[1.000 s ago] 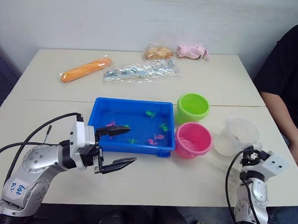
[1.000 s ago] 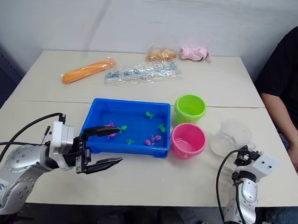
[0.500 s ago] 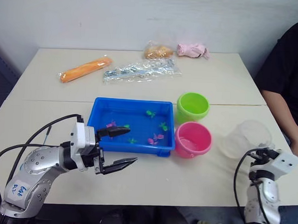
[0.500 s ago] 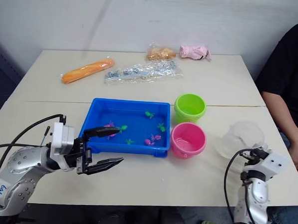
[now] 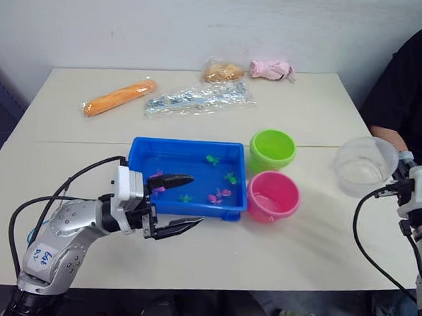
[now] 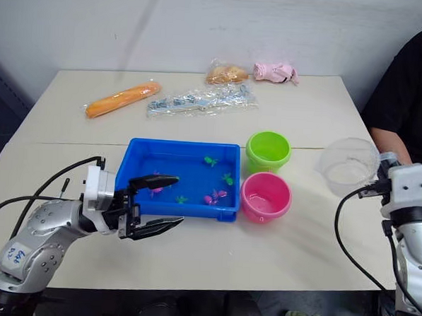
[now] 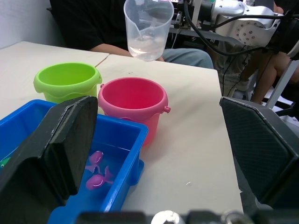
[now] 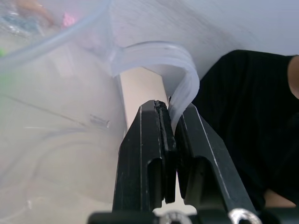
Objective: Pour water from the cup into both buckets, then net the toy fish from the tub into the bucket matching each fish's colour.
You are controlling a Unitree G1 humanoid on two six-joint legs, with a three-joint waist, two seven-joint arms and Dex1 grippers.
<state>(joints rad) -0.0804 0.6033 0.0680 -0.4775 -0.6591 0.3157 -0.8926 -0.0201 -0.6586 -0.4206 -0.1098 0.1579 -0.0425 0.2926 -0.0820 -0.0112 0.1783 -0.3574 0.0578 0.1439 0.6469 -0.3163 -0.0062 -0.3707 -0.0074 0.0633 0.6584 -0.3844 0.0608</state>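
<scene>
The clear cup [image 5: 363, 164] hangs in the air right of the buckets, a little water in its bottom [image 7: 145, 47]. My right gripper [image 8: 174, 122] is shut on the cup's handle [image 8: 185, 93]. The green bucket [image 5: 272, 150] and the pink bucket [image 5: 273, 196] stand side by side against the right end of the blue tub [image 5: 146, 154]. Several pink and green toy fish [image 5: 217, 196] lie in the tub. My left gripper [image 5: 179, 203] is open at the tub's front left corner, holding nothing. The net is partly in view behind my left arm.
An orange bag [image 5: 119, 97], a clear packet [image 5: 198, 98], a brown packet [image 5: 224, 72] and a pink packet [image 5: 271, 68] lie along the table's far side. A person in black [image 5: 413, 84] sits at the right edge, close to the raised cup.
My right gripper has lifted the cup off the table, up and to the right. My left gripper has shifted slightly right along the tub's front and stays open.
</scene>
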